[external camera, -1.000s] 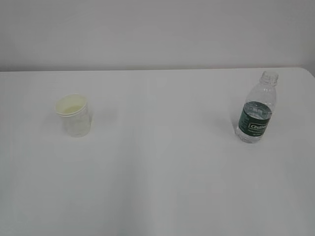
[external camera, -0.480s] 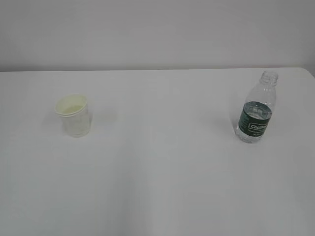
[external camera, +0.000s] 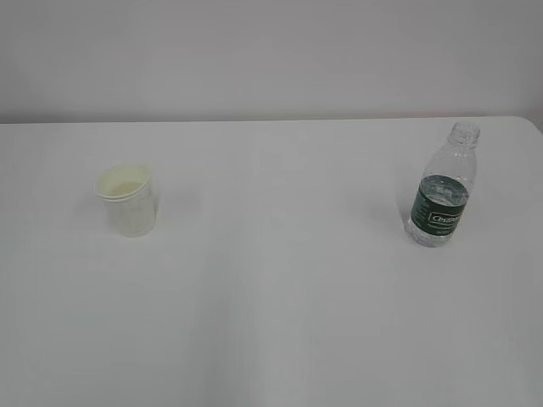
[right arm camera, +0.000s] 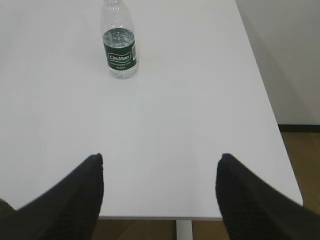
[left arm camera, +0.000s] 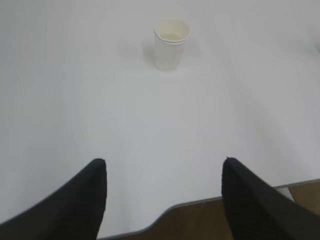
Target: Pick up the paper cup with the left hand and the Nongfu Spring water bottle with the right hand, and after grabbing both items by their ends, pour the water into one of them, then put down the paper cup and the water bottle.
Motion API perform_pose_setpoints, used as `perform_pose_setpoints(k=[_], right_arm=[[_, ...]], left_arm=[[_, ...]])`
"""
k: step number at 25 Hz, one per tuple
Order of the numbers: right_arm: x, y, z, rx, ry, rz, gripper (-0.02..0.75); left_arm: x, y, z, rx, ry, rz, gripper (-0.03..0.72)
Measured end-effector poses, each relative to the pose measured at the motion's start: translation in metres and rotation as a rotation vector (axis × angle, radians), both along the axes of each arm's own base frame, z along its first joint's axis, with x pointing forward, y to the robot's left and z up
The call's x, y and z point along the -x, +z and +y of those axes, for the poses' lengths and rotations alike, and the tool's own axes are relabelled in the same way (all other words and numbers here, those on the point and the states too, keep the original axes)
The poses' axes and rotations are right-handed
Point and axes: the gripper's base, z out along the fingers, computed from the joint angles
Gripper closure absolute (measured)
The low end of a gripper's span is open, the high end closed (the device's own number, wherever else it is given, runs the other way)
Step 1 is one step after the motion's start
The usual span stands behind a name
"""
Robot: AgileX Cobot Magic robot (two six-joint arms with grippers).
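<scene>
Standing near the left edge of the counter [external camera: 271,339], the paper cup [external camera: 127,200] looks light and thin, so we should hold its side gently or it may squash. The Nongfu Spring water bottle [external camera: 441,197] stands near the right edge, part full, with no cap, so it could spill; we think its ribbed middle is best to hold. Our left end effector [left arm camera: 164,200] and right end effector [right arm camera: 159,197] are both wide open, holding nothing, well apart from both things.
</scene>
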Motion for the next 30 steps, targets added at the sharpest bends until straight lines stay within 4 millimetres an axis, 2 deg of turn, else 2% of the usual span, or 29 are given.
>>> perform_pose_setpoints(k=[5, 9, 19, 25, 30], right_arm=[[-0.001, -0.002, 0.0, 0.001, 0.0, 0.014, 0.202], [-0.006, -0.012, 0.001, 0.005, -0.001, 0.054, 0.202], [-0.008, -0.01, -0.002, 0.034, -0.022, 0.02, 0.209], [-0.014, -0.019, -0.002, 0.043, -0.023, 0.031, 0.211], [-0.016, -0.018, -0.002, 0.046, -0.023, 0.007, 0.214]], left_arm=[[0.002, -0.002, -0.001, 0.012, -0.014, 0.022, 0.185], [0.001, -0.005, -0.002, 0.011, -0.016, 0.037, 0.185], [-0.001, -0.006, -0.003, 0.013, -0.016, 0.026, 0.197], [-0.003, -0.006, -0.003, 0.013, -0.013, 0.01, 0.201], [-0.004, -0.006, 0.0, -0.009, 0.006, -0.005, 0.202]])
